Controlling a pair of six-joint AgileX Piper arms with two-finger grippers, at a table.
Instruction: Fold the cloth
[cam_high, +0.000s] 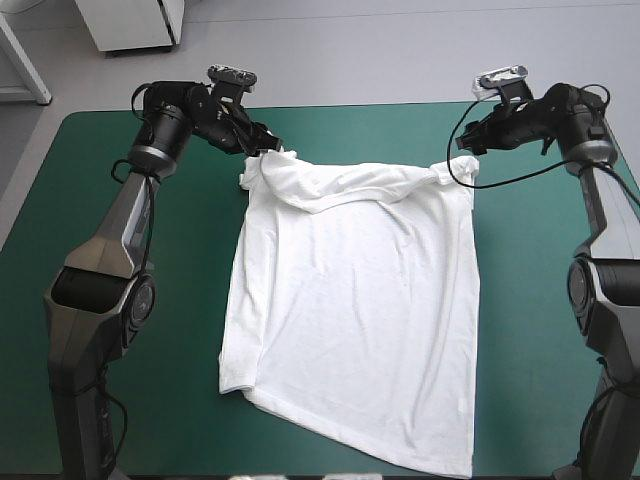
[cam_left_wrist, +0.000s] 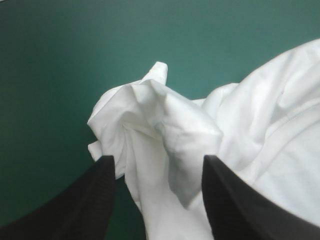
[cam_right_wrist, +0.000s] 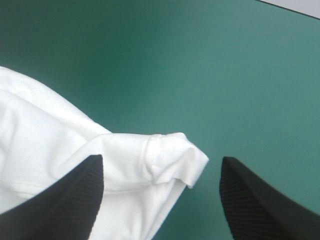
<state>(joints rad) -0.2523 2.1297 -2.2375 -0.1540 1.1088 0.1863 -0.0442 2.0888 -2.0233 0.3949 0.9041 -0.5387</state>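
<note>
Left pincer (cam_left_wrist: 159, 159), right pincer (cam_right_wrist: 161, 158): each open above a T-shirt (cam_left_wrist: 150, 115) corner

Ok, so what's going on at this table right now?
Two robot arms are working on a white T-shirt lying mostly flat on the teal-green table. The left gripper and the right gripper sit at its two far corners, both open, each raised above a bunched corner. The far edge and left side are folded over.
</note>
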